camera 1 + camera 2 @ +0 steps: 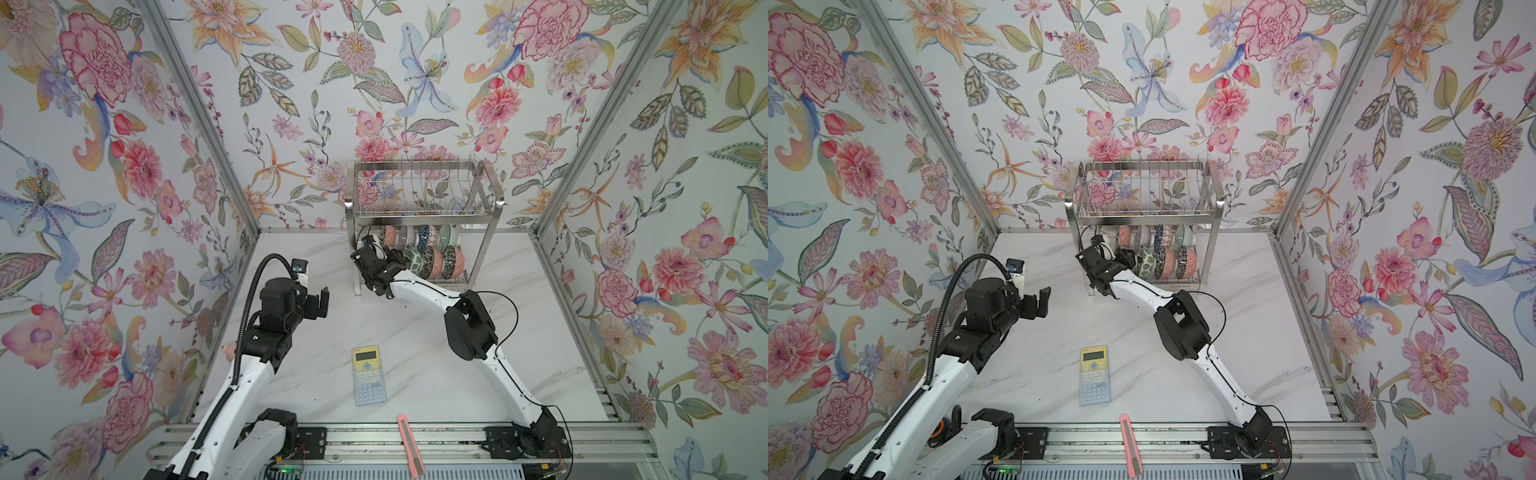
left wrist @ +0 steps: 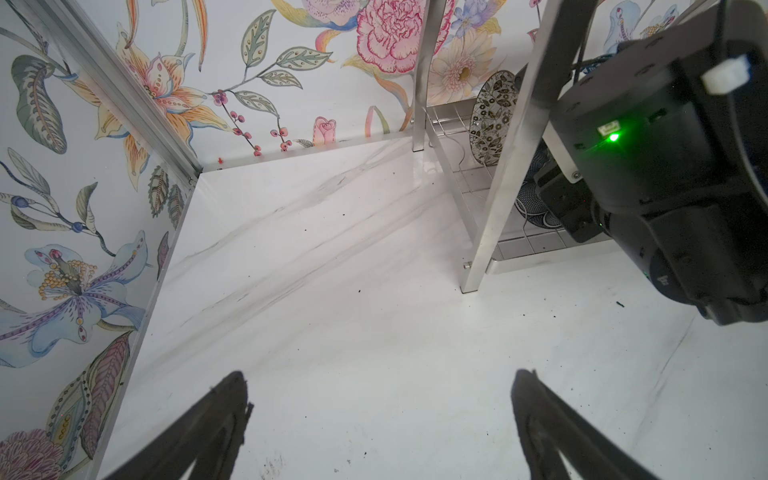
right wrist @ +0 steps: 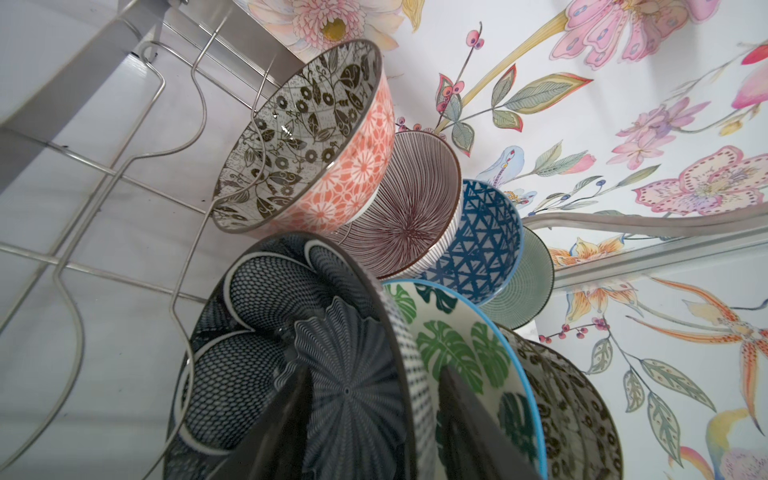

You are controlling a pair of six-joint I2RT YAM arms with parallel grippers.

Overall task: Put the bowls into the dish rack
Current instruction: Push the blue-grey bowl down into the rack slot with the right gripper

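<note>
Bowls (image 1: 424,253) stand on edge in two rows on the lower tier of the dish rack (image 1: 415,214), which sits at the back of the table (image 1: 415,332) against the flowered wall. Your right gripper (image 3: 376,370) reaches into the left end of the front row. In the right wrist view you see its jaws parted astride the rim of the dark blue bowl (image 3: 291,316), one finger inside the bowl and the other between it and the green leaf bowl (image 3: 453,345). A gap shows on each side of the rim, so the gripper is not clamping the bowl.

Behind them you have the black-and-white floral bowl (image 3: 307,137), the striped bowl (image 3: 411,208), the blue triangle bowl (image 3: 482,241) and the pale green bowl (image 3: 528,282), each leaning on the next.

Your left gripper (image 2: 380,374) hangs above the bare table left of the rack, jaws spread wide and holding nothing. A calculator (image 1: 368,376) lies mid-table, and a pink utility knife (image 1: 409,444) lies on the front rail.
</note>
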